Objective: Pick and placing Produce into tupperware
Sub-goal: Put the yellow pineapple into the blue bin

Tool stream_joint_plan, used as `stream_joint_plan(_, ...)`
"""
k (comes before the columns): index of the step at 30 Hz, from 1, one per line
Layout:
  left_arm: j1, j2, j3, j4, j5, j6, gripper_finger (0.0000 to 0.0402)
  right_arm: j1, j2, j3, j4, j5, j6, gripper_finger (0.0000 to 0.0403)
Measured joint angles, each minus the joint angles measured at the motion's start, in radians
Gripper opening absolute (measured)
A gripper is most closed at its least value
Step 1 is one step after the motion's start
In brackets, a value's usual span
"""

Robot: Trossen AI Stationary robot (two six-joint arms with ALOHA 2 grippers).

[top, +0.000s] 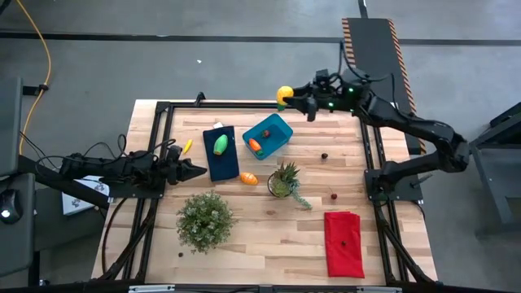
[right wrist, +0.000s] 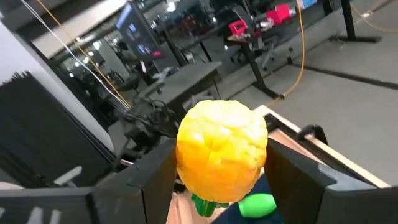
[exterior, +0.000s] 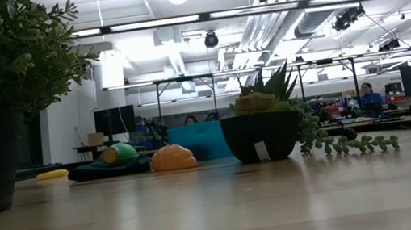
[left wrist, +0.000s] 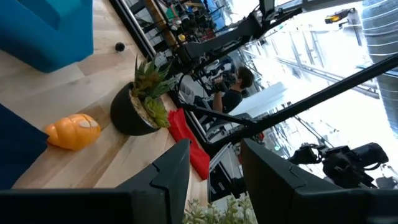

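My right gripper is high over the table's far edge, shut on a yellow lobed toy. The blue tupperware stands on the table nearer than the yellow toy, with an orange carrot in it. A green oval lies on a dark blue cloth. An orange oval lies on the wood beside that cloth. My left gripper waits at the table's left, level and open, with nothing between its fingers. My right gripper pinches the yellow toy's two opposite sides between its two fingers. The fingers lie level and point from the table's right toward its left. The yellow toy is lifted clear of the table, with a green bit showing under it.
A spiky plant in a dark pot stands mid-table and a bushy potted plant near the front. A red cloth lies at the front right. Small dark red bits and a small yellow piece lie on the wood.
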Motion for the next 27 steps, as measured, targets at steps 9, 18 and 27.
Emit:
stream_joint_plan(9,0.0,0.0,0.0,-0.001,0.007,0.0,0.0131,-0.007,0.162,0.231,-0.267,0.004,-0.115,0.0211)
stream_joint_plan(18,0.0,0.0,0.0,-0.001,0.006,0.0,0.0131,0.005,0.301,0.461,-0.565,0.112,-0.237,0.0211)
stream_joint_plan(27,0.0,0.0,0.0,-0.001,0.006,0.0,0.0131,0.008,0.375,0.532,-0.62,0.131,-0.244,0.0211)
